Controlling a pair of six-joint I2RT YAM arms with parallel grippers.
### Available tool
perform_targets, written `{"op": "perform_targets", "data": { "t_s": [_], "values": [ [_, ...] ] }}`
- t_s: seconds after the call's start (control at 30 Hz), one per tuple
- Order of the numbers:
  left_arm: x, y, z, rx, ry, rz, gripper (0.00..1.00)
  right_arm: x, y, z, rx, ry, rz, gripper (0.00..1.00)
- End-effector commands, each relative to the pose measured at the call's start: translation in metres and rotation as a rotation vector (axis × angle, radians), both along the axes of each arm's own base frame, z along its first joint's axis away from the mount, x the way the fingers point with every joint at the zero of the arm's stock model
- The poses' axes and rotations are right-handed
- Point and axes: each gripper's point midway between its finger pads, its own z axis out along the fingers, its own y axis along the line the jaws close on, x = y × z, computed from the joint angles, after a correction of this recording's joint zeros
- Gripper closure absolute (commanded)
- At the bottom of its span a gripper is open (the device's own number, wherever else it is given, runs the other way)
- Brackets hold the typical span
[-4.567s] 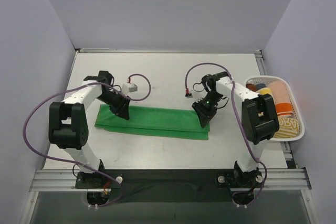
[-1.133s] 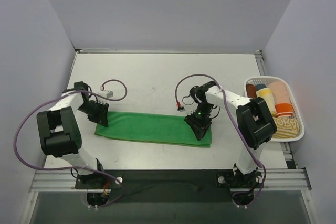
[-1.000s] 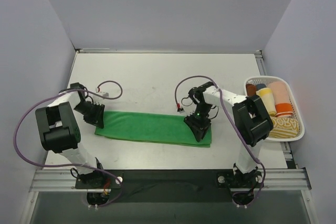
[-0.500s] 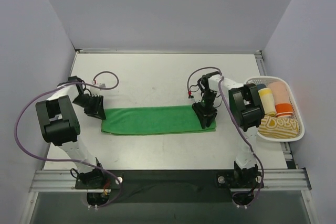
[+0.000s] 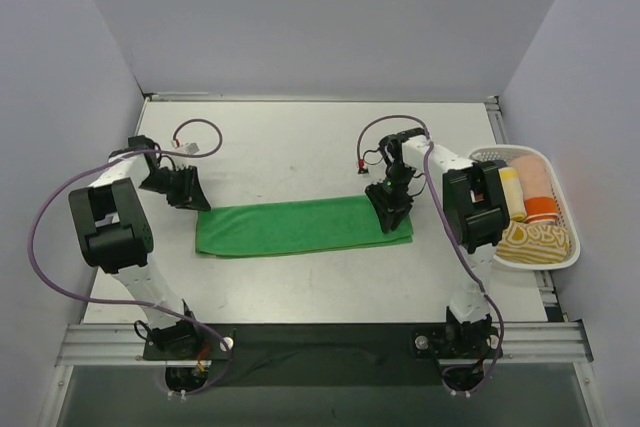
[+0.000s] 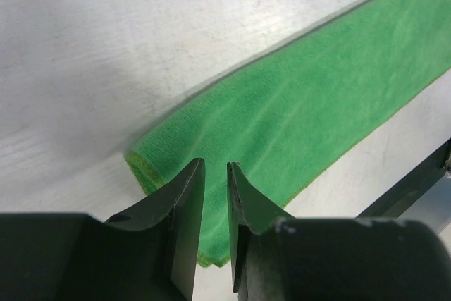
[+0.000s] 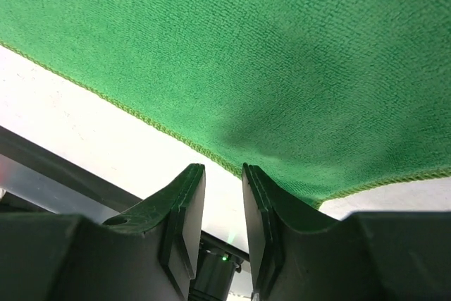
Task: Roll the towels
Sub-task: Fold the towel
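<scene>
On the bench, the green towel lies flat. Left claw angles down at its left end. Right claw covers part of its right end. Both are nearly pressed together, empty.

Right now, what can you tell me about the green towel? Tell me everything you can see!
The green towel is bright green and looks soft and fuzzy, with a thin stitched edge. It lies flat on the white table as a long narrow strip running left to right, its right end a little farther back. It is not rolled yet, and no tag shows. The right gripper sits over its right end, fingers nearly together. The left gripper hovers by its left end. I cannot tell whether either touches it.
</scene>
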Motion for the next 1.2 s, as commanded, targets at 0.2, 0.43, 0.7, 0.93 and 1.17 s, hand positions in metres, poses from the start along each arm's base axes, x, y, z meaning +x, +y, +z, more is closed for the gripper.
{"op": "perform_targets", "data": {
  "t_s": [0.2,0.43,0.7,0.93,1.17],
  "values": [
    [0.017,0.033,-0.034,0.117,0.060,0.086,0.72,-0.002,-0.021,-0.018,-0.081,0.080,-0.049,0.71],
    [0.026,0.027,0.006,0.076,-0.064,0.059,0.61,0.006,-0.005,0.017,0.068,0.007,-0.083,0.69],
    [0.016,0.013,0.069,0.139,-0.260,0.011,0.50,0.031,-0.041,0.051,0.044,-0.158,-0.393,0.59],
    [0.009,0.015,0.087,0.192,-0.338,0.008,0.39,0.027,-0.070,0.018,-0.096,-0.146,-0.473,0.56],
    [0.004,0.015,0.088,0.206,-0.339,0.011,0.38,0.021,-0.066,-0.007,-0.101,-0.085,-0.501,0.56]
  ]
}}
